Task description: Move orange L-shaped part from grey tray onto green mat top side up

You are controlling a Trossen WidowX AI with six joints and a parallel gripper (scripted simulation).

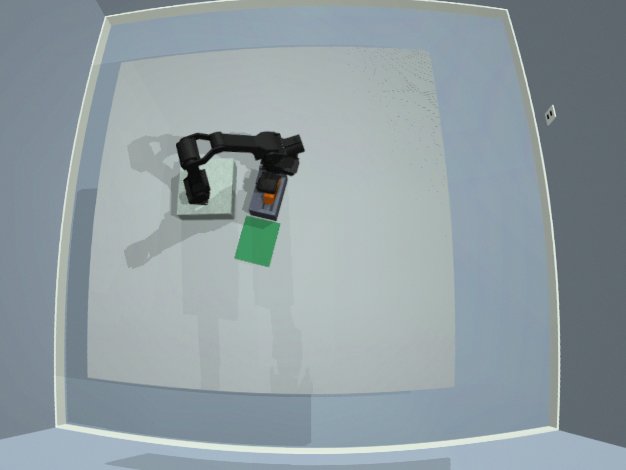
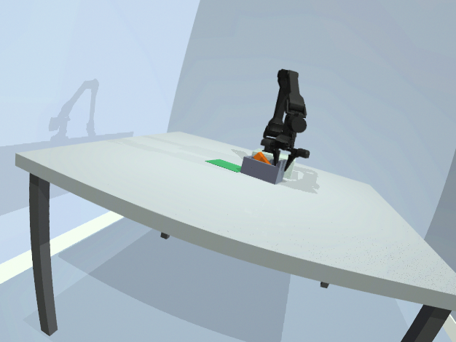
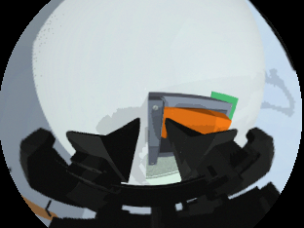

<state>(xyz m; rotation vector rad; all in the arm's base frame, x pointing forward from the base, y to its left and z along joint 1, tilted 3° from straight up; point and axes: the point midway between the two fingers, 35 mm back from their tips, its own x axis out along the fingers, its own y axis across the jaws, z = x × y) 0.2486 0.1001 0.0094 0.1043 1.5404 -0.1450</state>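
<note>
Risk I see: black parallel-jaw gripper (image 2: 278,157), fingers half-parted and gripping nothing, pressing inside the grey tray (image 2: 262,172), could slip so the tipped-up orange L-shaped part (image 2: 261,157) drops flush again.

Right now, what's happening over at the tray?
The arm has its pincer lowered over the grey tray, fingers partly open and gripping nothing. The orange part is already tipped, one end sticking up out of the pocket. It hasn't been pinched or lifted yet. The green mat beside the tray has nothing on it.
</note>
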